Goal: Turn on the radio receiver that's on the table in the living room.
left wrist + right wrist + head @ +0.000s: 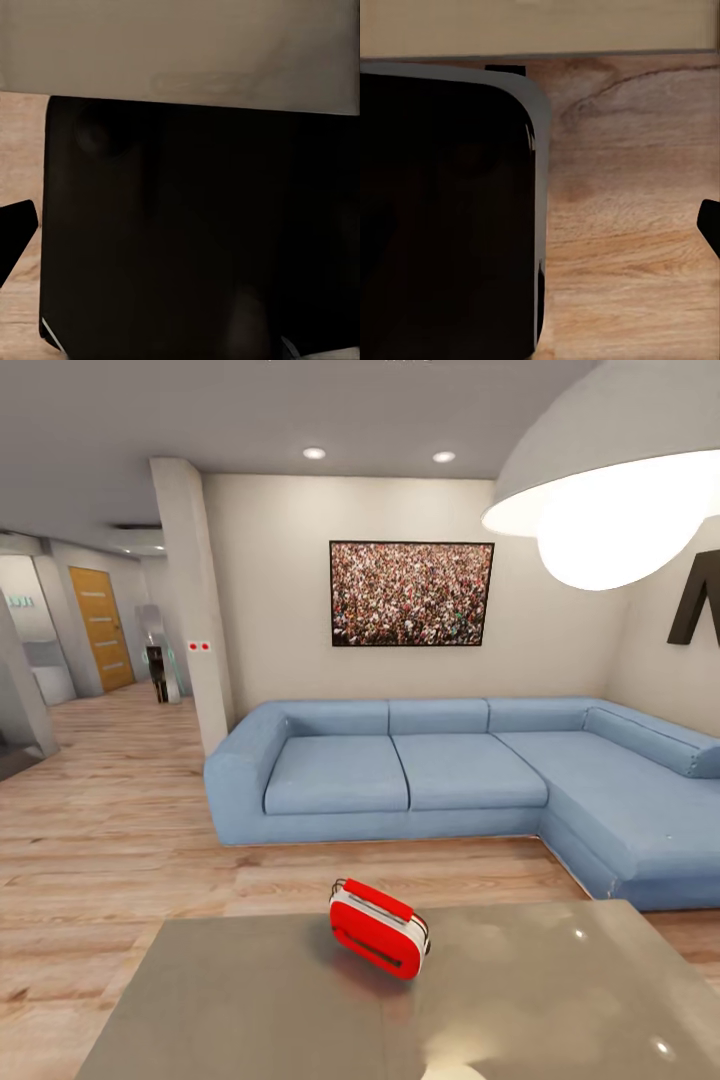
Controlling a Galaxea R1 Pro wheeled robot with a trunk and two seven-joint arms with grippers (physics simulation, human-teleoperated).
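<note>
The red radio receiver (378,928) with white side trim and a thin metal handle stands slightly tilted on the glossy grey table (250,1010), near its far edge. Dark grille lines show on the face turned toward me. The living room's wood-plank floor (120,830) lies beyond the table. In the left wrist view a dark fingertip (15,232) of my left gripper shows at the frame's edge over wood floor. In the right wrist view a dark fingertip (711,225) of my right gripper shows the same way. Whether either gripper is open or shut is hidden.
A blue L-shaped sofa (440,770) stands behind the table under a framed crowd picture (411,593). A white dome lamp (620,500) hangs at upper right. A pillar (195,610) and a hallway with an orange door (100,628) lie left. A large black body (195,232) (442,217) sits beside both wrists.
</note>
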